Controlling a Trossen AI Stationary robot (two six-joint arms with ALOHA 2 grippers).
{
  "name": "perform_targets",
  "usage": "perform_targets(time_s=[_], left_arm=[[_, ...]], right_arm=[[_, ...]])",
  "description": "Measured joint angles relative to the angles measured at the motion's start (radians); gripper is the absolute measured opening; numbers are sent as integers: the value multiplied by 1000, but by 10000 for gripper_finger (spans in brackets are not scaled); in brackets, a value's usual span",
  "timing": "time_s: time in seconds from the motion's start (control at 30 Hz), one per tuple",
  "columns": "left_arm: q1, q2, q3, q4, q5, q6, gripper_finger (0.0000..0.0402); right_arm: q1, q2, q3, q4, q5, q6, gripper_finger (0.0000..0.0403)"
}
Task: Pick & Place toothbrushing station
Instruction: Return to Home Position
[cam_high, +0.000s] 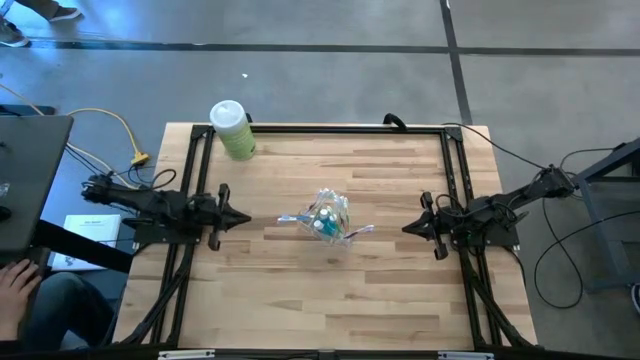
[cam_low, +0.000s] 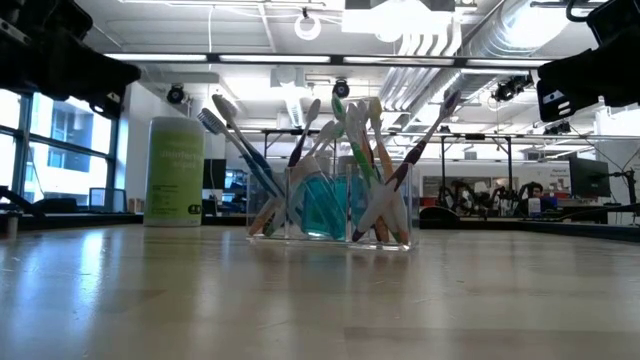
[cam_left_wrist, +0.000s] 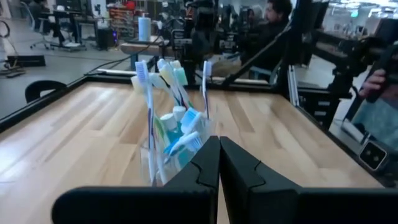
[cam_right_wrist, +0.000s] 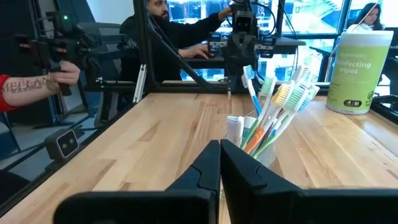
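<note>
The toothbrushing station (cam_high: 328, 218) stands upright on its base at the middle of the wooden table: a clear plastic cup (cam_low: 330, 205) holding several white, pink and green toothbrushes (cam_low: 372, 165) and teal white-capped tubes (cam_left_wrist: 177, 127). It also shows in the right wrist view (cam_right_wrist: 264, 124). My left gripper (cam_high: 245, 218) is shut and empty at the table's left side, its fingers pointing at the station. My right gripper (cam_high: 408, 228) is shut and empty at the right side, also pointing at it.
A pale-green wipes canister with a white cap (cam_high: 232, 128) stands at the table's far left corner. A black frame (cam_high: 330, 128) runs along the far and side edges. People sit beyond the table (cam_right_wrist: 168, 31). A person's hand (cam_high: 15, 280) is at the left.
</note>
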Motion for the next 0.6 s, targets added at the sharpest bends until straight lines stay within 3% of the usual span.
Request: perform_targets(time_s=[0.6], left_arm=[[0,37,-2,2,13,-4,3]], right_arm=[[0,0,-2,-7,-2,0,3]])
